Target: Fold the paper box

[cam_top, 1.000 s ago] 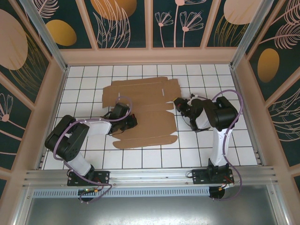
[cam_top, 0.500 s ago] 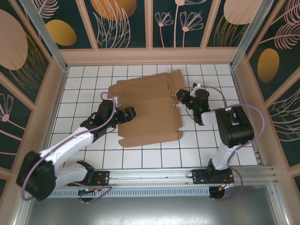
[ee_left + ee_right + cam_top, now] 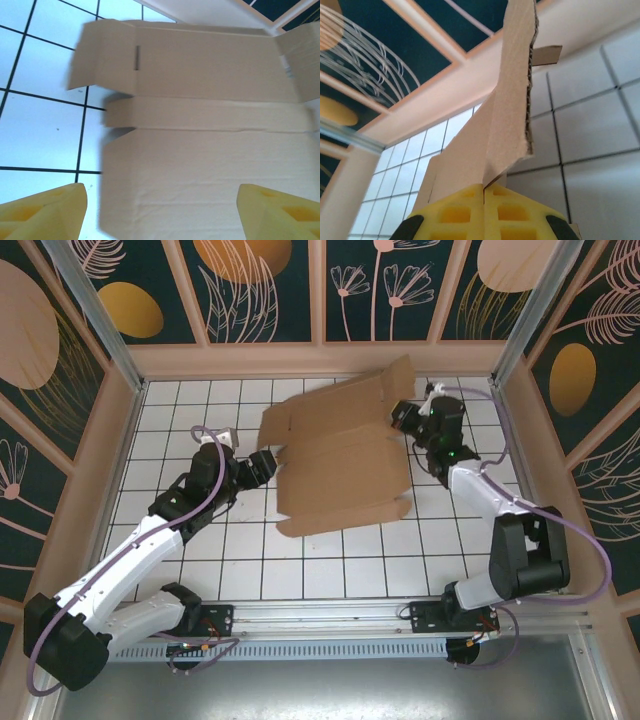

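Paper box (image 3: pixel 340 465) sloped up off the tiled table (image 3: pixel 200 570), far-centre, between the two arms; its far right flap (image 3: pixel 395 390) stood lifted off the tiles. Right gripper (image 3: pixel 404 420) was clenched on that flap's edge, cardboard rising from between its yellow pads (image 3: pixel 455 212) in the wrist view; left gripper (image 3: pixel 262 464) hung just beside the box's left edge, jaws apart, grasping nothing. Step judged: raising the right side wall; doing it well would mean bending along the crease line, not across the panel, with the left gripper pinning the base flat so the sheet could not slide or pivot; task looked early, most flaps unfolded. Count: one box; two grippers; one flap raised; one slot (image 3: pixel 137 57) on the left tab.
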Motion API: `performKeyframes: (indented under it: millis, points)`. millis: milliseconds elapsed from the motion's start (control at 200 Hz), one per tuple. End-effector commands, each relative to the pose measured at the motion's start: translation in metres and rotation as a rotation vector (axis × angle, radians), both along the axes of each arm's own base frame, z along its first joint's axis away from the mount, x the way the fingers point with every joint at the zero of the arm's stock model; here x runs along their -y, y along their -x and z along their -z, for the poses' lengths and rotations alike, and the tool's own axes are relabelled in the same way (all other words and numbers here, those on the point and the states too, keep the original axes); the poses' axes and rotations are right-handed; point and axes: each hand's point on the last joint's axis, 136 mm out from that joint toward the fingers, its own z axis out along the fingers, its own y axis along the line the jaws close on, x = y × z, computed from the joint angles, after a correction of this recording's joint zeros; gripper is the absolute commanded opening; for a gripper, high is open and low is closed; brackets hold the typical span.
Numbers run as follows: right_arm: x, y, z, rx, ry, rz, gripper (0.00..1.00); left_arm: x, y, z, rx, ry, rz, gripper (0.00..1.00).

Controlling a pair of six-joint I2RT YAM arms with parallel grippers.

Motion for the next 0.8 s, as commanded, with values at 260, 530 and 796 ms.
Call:
performKeyframes:
  millis: [260,530,796]
  points:
    - [-0.030,-0.003,-0.192,0.270,0.518,0.033,0.00,-0.042,-0.004,-0.032,0.109,-0.091,-0.186,0.78]
    - [-0.191,0.003,-0.121,0.190,0.832,-0.183,0.00,-0.071,0.007,-0.062,0.213,-0.090,-0.294,0.78]
    - [-0.338,0.061,0.087,-0.034,0.707,-0.525,0.02,-0.100,0.027,-0.106,0.318,-0.068,-0.386,0.76]
